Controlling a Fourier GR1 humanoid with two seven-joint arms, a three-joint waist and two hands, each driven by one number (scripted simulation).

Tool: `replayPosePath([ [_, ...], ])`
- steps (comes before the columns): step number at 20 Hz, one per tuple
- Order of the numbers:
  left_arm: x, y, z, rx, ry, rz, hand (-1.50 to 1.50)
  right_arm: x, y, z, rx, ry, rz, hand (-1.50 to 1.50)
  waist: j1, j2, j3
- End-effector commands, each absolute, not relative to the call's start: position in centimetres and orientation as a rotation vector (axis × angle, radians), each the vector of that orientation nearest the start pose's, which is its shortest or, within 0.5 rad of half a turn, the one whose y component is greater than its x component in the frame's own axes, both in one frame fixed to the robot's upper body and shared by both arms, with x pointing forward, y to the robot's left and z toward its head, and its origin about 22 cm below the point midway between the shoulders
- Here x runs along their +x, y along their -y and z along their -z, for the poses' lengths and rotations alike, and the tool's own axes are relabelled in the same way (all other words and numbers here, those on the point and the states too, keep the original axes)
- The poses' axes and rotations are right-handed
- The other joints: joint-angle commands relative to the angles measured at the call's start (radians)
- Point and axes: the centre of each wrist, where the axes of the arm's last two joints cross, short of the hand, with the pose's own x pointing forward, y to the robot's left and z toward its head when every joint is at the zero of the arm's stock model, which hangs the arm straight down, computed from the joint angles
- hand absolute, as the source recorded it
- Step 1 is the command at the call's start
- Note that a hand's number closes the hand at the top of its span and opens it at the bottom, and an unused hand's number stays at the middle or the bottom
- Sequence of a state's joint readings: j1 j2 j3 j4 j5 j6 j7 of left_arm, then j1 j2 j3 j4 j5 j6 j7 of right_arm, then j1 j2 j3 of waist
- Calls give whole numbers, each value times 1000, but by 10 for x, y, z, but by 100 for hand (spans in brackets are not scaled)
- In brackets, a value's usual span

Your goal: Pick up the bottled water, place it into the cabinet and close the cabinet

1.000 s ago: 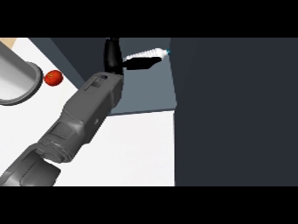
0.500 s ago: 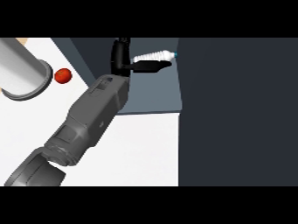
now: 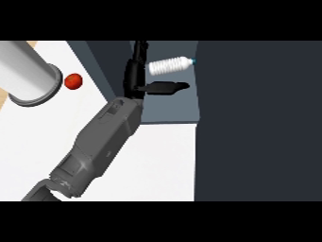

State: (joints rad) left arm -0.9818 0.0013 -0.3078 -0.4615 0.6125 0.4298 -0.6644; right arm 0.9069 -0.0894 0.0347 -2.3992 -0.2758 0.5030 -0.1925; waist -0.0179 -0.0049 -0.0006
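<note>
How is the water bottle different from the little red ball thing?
The bottled water is whitish, long and ribbed; the small red object is red and round. The bottled water lies on its side inside the cabinet; the small red object sits out on the white counter, beside a grey cylinder. The bottled water is longer. Neither is held by the hand.

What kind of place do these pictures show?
Probably a kitchen counter: a white countertop beside a dark grey cabinet, with a clear plastic water bottle lying inside the cabinet's open compartment. A small red round object lies on the counter too.
</note>
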Motion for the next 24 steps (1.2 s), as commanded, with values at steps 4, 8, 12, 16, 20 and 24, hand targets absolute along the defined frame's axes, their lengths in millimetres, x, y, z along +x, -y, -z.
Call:
replayPosePath([
  [4, 370, -66, -18, -282, 1869, -48, -150, 41, 264, -122, 266, 1838, -116, -150, 22, -3, 0],
  [8, 350, -64, -18, -393, 1891, -53, -150, 35, 261, -132, 268, 1832, -130, -150, 24, -3, 0],
  [12, 306, -63, -9, -436, 1918, -63, -150, 44, 259, -110, 251, 1815, -139, -150, 30, -4, 0],
  [16, 302, -74, -25, -495, 1912, -49, -150, 40, 258, -116, 233, 1817, -180, -150, 19, -1, 0],
  [20, 258, -90, -4, -498, 1890, -60, 150, 30, 261, -131, 319, 1784, -308, -150, 24, -7, 0],
  [24, 250, -123, -8, -505, 1837, -63, 150, 36, 265, -130, 370, 1727, -502, 150, 29, -7, -1],
])
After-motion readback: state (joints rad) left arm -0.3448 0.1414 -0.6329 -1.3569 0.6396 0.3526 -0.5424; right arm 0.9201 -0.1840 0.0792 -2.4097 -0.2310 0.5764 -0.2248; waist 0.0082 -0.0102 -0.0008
